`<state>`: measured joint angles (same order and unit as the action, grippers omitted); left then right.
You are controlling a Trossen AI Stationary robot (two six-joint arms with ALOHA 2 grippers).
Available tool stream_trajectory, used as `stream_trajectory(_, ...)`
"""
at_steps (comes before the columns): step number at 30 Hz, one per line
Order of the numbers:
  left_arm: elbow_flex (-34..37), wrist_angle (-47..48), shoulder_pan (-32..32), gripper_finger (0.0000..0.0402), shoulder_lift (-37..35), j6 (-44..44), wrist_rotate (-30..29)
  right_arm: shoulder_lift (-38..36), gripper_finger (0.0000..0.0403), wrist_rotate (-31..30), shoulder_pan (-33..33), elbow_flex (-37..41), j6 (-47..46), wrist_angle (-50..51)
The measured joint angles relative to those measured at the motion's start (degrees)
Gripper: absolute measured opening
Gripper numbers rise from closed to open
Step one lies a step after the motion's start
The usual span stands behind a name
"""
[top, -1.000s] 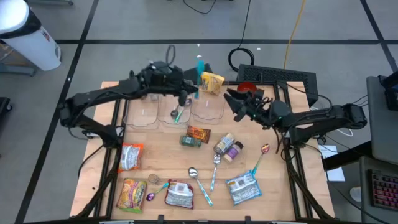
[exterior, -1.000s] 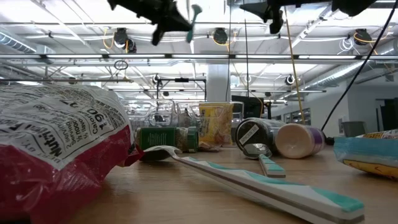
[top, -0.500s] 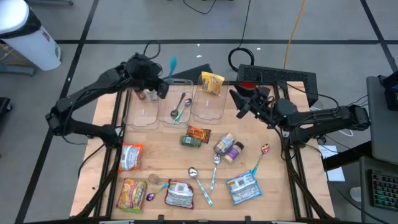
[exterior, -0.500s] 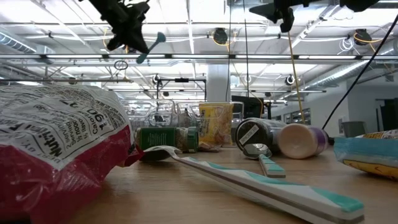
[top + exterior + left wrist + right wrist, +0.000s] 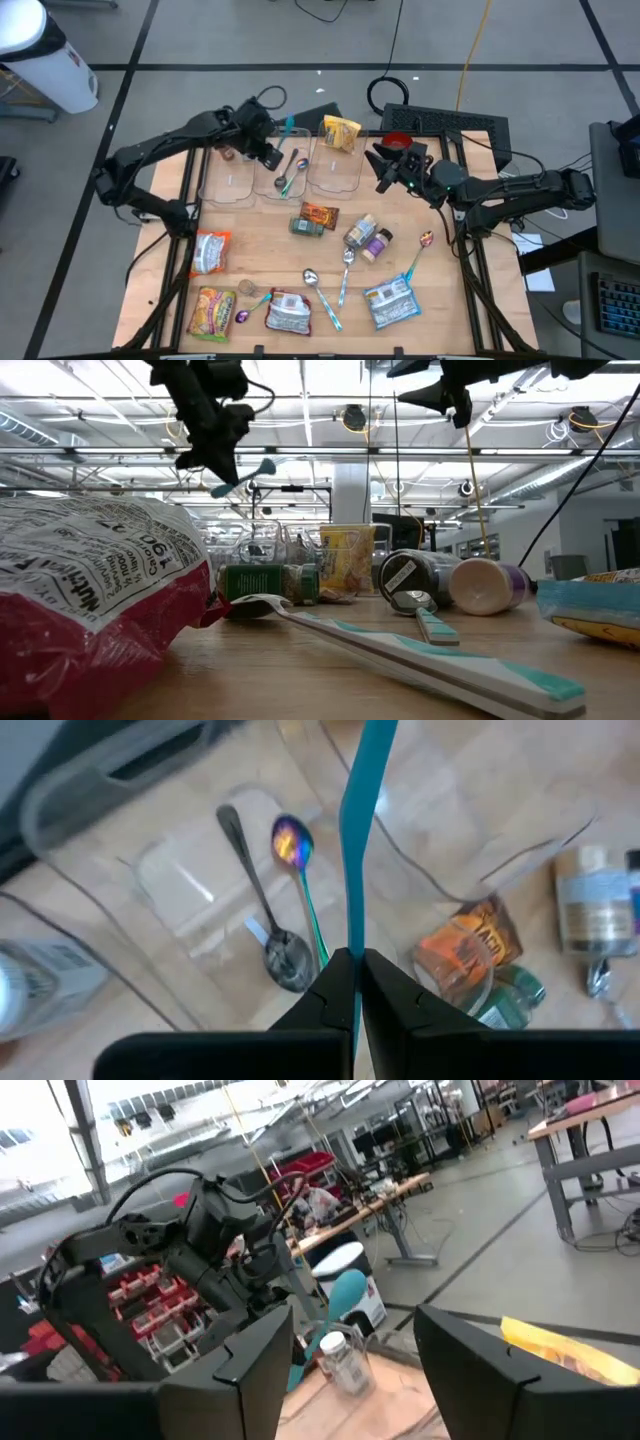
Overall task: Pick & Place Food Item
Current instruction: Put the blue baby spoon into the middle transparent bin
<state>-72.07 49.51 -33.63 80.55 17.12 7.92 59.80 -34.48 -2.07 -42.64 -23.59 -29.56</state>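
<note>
My left gripper (image 5: 271,154) hangs over the far left of the table, above the middle clear container (image 5: 268,183), and is shut on a teal spoon (image 5: 358,840). The spoon's rounded end (image 5: 288,126) sticks out past the fingers. A metal spoon (image 5: 268,910) and an iridescent spoon (image 5: 293,848) lie in that container. Food packets lie on the board: an orange one (image 5: 320,215), a red-and-white bag (image 5: 212,250) and a yellow bag (image 5: 340,132) at the far edge. My right gripper (image 5: 381,170) is held high at the far right, open, with nothing between its fingers (image 5: 245,1370). My left gripper pinches the teal spoon's thin handle (image 5: 353,945) between its two fingers. The fingers slant down from the table's left, and the spoon lies across them. The spoon is lifted clear, its rounded end (image 5: 262,466) out to the side of the fingertips; the handle's other end is hidden by the gripper.
Two more clear containers (image 5: 230,182) (image 5: 336,172) flank the middle one. Jars (image 5: 366,236), a green jar (image 5: 304,228), several spoons (image 5: 345,275) and packets (image 5: 390,300) (image 5: 212,312) are scattered over the near half. A black keyboard (image 5: 450,122) sits beyond the far right edge.
My left gripper has swung toward the table's left edge with the teal spoon, then sunk toward the middle container and tipped to point more steeply down. The spoon has stayed in its hold, clear of everything.
</note>
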Motion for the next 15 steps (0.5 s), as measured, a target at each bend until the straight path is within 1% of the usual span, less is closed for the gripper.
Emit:
stream_trajectory(3, 0.00, -0.03, 0.91, 0.0011, 3.02, -0.03, -0.21, -0.01, 0.0201, 0.00, 0.00, 0.01, -1.46, 1.39)
stream_trajectory(7, 0.00, -0.10, 1.68, 0.0005, 7.70, -0.02, -0.46, 0.01, 0.0201, 0.00, 0.00, 0.01, -2.82, 2.98)
stream_trajectory(12, 0.00, -0.06, 2.15, 0.0017, 13.64, 0.16, -0.46, 0.01, 0.0201, 0.01, 0.00, 0.01, -2.85, 3.31)
stream_trajectory(15, 0.00, -0.04, 2.71, 0.0010, 16.66, 0.19, -0.46, -0.01, 0.0201, 0.02, 0.00, 0.01, -2.78, 3.32)
